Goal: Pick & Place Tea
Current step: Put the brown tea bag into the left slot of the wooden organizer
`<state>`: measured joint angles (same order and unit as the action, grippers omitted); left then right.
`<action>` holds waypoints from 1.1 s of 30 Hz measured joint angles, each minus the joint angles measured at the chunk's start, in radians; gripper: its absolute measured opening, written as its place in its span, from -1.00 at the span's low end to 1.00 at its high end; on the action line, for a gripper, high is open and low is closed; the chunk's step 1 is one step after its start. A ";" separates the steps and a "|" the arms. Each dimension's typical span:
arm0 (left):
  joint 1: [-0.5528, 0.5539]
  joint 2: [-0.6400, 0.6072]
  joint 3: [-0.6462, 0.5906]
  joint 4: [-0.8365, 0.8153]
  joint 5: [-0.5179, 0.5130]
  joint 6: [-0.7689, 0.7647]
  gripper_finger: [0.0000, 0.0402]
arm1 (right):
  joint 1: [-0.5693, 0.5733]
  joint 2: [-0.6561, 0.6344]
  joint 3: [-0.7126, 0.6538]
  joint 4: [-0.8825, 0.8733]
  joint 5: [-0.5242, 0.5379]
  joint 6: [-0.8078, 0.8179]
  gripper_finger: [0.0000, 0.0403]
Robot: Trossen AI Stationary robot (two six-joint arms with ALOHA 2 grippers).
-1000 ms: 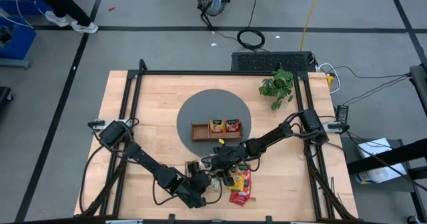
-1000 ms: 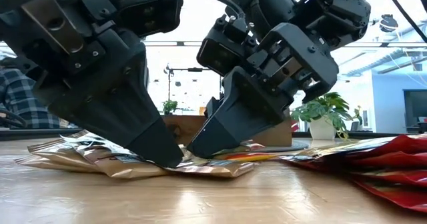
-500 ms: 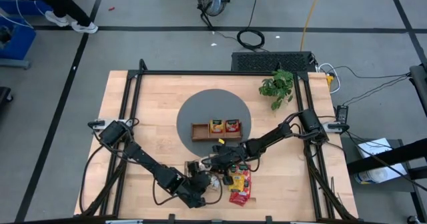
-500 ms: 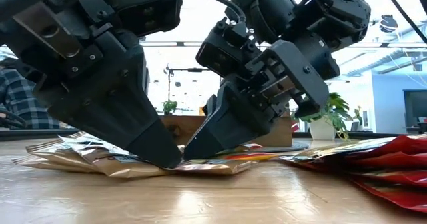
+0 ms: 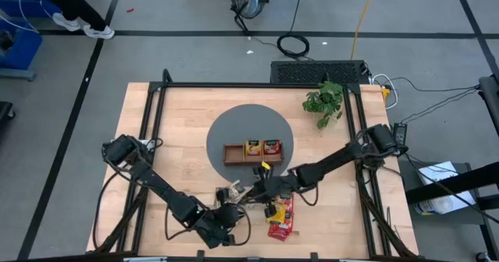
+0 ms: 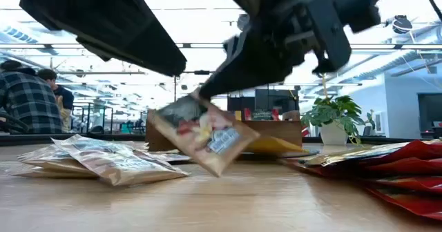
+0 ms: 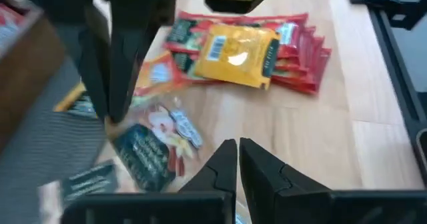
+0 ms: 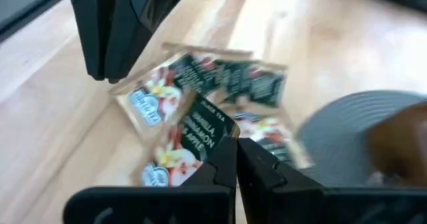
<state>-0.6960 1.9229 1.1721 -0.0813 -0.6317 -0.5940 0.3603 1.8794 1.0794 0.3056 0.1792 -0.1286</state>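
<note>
A pale tan tea sachet (image 6: 204, 139) with a dark green label hangs above the table, and my right gripper (image 6: 197, 94) is shut on it. More tan sachets (image 6: 103, 159) lie flat on the wood to its left. Red sachets (image 7: 303, 47) lie in a pile on the right, with an orange-yellow one (image 7: 237, 51) on top. My left gripper (image 7: 237, 151) is shut with nothing in it. It hovers above the table near the front edge (image 5: 222, 229). The wooden tray (image 5: 253, 151) holds an orange sachet and a red one. My right gripper pinches the tan sachet by its upper edge (image 8: 212, 132) between its two fingertips. The fingers slant down from the table's right and far side. The sachet hangs tilted below them, its lower corner (image 6: 217, 171) clear of the table.
The tray sits on a round grey mat (image 5: 226, 129) at the table's middle. A potted plant (image 5: 323, 100) stands at the far right. Bare wood lies left of the sachets. People sit in the room behind (image 6: 31, 101).
My right gripper has shut on a tan sachet from the heap and lifted it clear of the table, where it now hangs tilted. My left gripper has risen off the heap, still shut.
</note>
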 joint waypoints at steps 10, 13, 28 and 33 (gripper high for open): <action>-0.023 -0.003 0.001 0.004 -0.005 0.019 -0.87 | 0.073 -0.125 -0.018 -0.094 0.189 -0.056 -1.00; -0.031 -0.013 0.001 0.007 0.005 0.021 -0.87 | 0.081 -0.162 -0.071 -0.068 0.190 -0.051 -1.00; -0.016 -0.045 0.002 0.004 -0.345 0.154 -0.87 | 0.080 -0.330 -0.622 0.741 0.148 0.008 -1.00; 0.059 -0.045 0.002 0.012 -0.357 0.191 -0.74 | 0.080 -0.330 -0.661 0.790 0.108 -0.015 -1.00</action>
<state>-0.6368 1.8782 1.1744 -0.0696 -0.9887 -0.4026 0.4404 1.5496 0.4187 1.0958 0.2867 -0.1435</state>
